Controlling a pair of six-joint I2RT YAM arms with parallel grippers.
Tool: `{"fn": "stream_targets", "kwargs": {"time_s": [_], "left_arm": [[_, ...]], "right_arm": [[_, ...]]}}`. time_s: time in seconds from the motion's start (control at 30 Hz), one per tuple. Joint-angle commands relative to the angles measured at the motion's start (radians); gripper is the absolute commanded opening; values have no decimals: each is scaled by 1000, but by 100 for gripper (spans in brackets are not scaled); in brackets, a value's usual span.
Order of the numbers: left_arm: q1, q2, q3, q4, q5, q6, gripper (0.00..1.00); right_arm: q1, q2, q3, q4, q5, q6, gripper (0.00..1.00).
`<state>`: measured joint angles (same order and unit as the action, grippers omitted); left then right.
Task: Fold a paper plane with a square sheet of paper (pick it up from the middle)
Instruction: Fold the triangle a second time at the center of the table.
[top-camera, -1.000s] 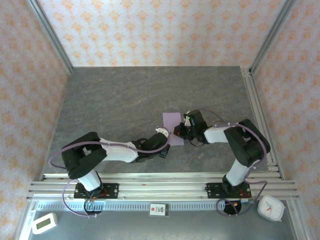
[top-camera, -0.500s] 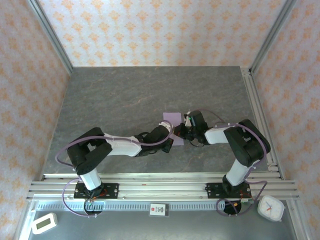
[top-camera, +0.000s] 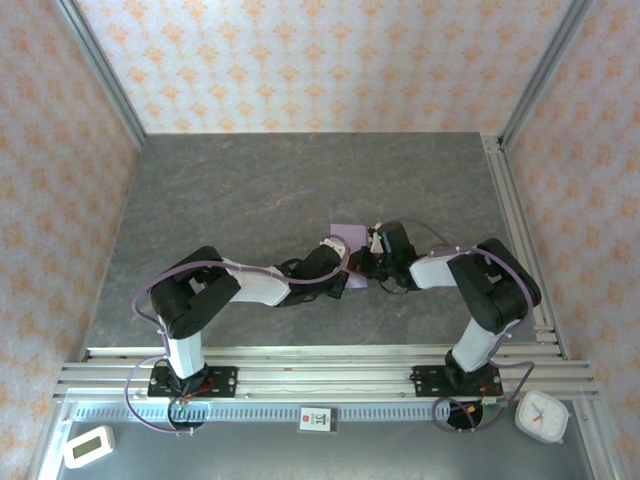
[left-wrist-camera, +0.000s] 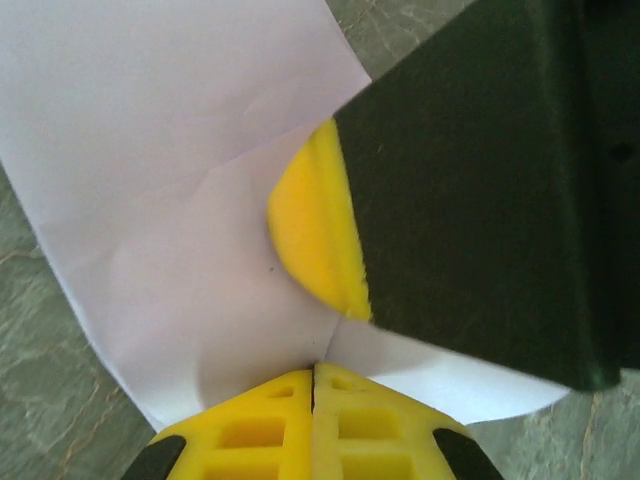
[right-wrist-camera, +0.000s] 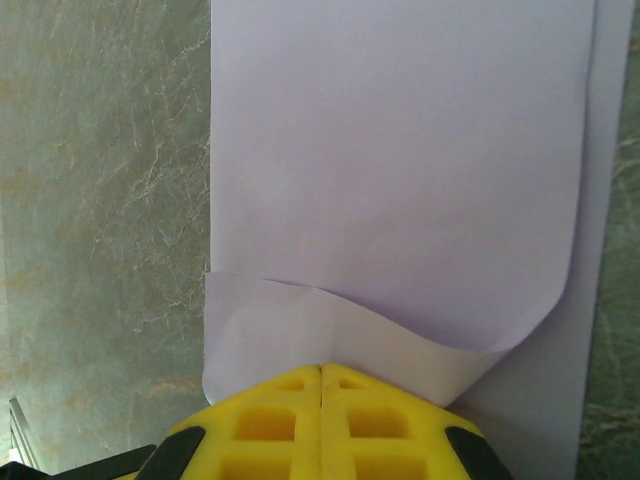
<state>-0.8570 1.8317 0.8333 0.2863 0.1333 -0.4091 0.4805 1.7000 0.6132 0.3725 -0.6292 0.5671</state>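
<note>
The square sheet of paper (top-camera: 349, 237), pale lilac, lies folded and creased on the grey table under the tips of both grippers. In the right wrist view one layer of the sheet (right-wrist-camera: 400, 150) is folded over the other, and its near edge curls up. My right gripper (right-wrist-camera: 321, 370) is shut, its yellow tips resting on the sheet's near edge. My left gripper (left-wrist-camera: 314, 372) is shut too, tips down on the creased sheet (left-wrist-camera: 170, 200) right beside the right gripper's yellow finger (left-wrist-camera: 312, 240). From above, the two grippers (top-camera: 343, 262) (top-camera: 364, 262) meet at the sheet's near side. The paper plane is out of view.
Aluminium rails (top-camera: 320, 365) run along the near edge, and another rail (top-camera: 515, 220) lines the right side. A white timer (top-camera: 88, 446) and a small clock (top-camera: 541, 416) lie in front of the rails. Patterned walls close in the table.
My left arm has reached right and forward, bringing its shut gripper onto the sheet beside the right gripper. The right arm has stayed where it was.
</note>
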Motion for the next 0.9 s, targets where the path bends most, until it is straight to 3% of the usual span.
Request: {"fn": "stream_targets", "kwargs": {"time_s": [0.0,0.2,0.87], "left_arm": [[5,56,-1,-91,-25,20,0],[-10,70,-52,-135,-13,21,0],[-25,116,-173,-64,25,4,0]], "right_arm": [[-8,23,24,-141,30,-24,0],[-16,27,113,-268,104,-105,0],[-172,44,111,-229,59,-132,0]]}}
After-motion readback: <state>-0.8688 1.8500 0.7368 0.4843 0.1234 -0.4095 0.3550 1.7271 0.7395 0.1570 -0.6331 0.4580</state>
